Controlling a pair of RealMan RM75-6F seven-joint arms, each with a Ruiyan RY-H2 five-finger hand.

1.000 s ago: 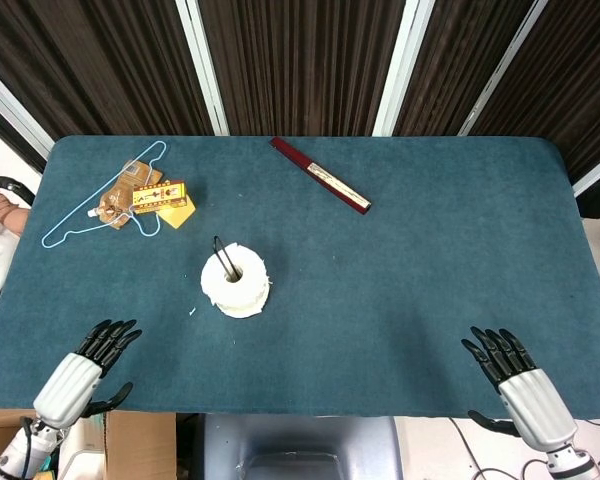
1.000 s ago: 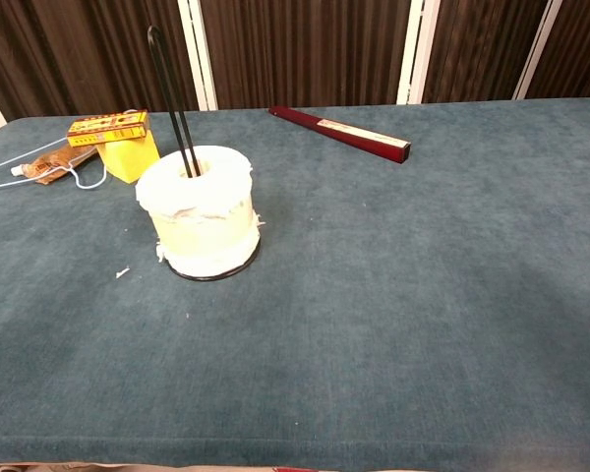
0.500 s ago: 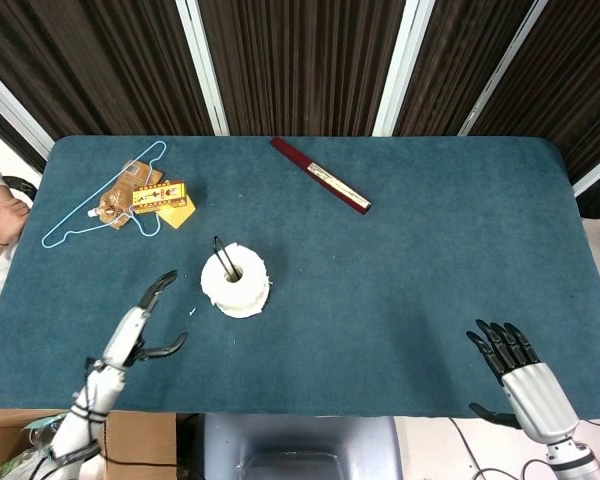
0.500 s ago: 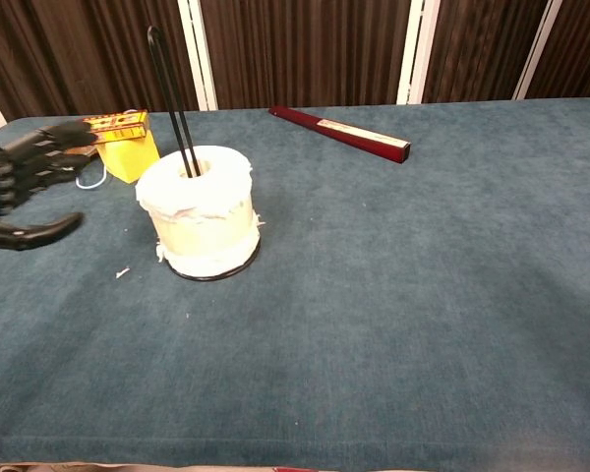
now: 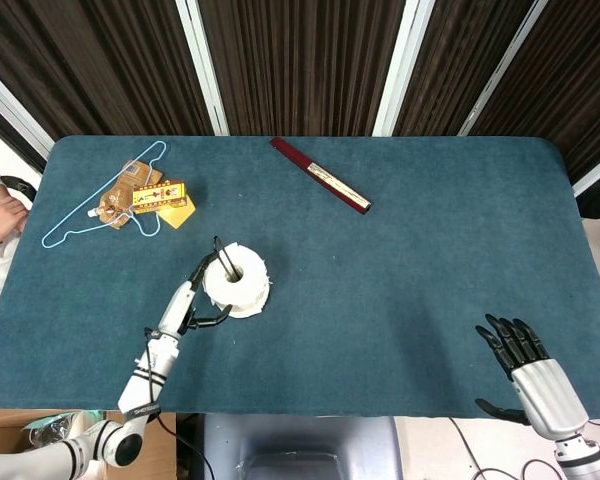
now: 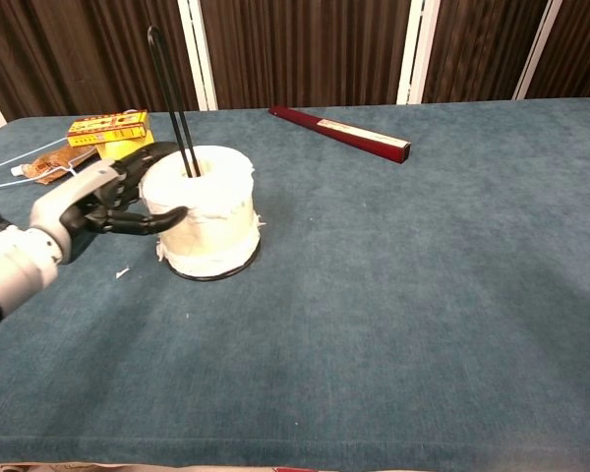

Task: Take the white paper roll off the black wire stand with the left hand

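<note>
The white paper roll (image 5: 238, 284) (image 6: 205, 208) sits upright on the black wire stand (image 6: 171, 90), whose looped rod pokes up through the core and whose base ring (image 6: 219, 275) shows under the roll. My left hand (image 5: 192, 300) (image 6: 106, 202) is at the roll's left side with its fingers spread. The thumb (image 6: 149, 222) lies against the roll's front-left wall and the other fingers (image 6: 155, 152) reach around the back. It is cupped around the roll but does not grip it. My right hand (image 5: 520, 358) hovers empty at the near right table edge, fingers apart.
A long dark red box (image 5: 321, 189) (image 6: 340, 132) lies at the back. At the back left lie a yellow block with an orange carton on it (image 5: 164, 199) (image 6: 116, 141), a brown packet (image 5: 119, 197) and a light blue wire hanger (image 5: 92, 205).
My left hand has swung in from the near left edge across the cloth to the roll's left side. The right hand has drifted slightly forward. The roll has not moved.
</note>
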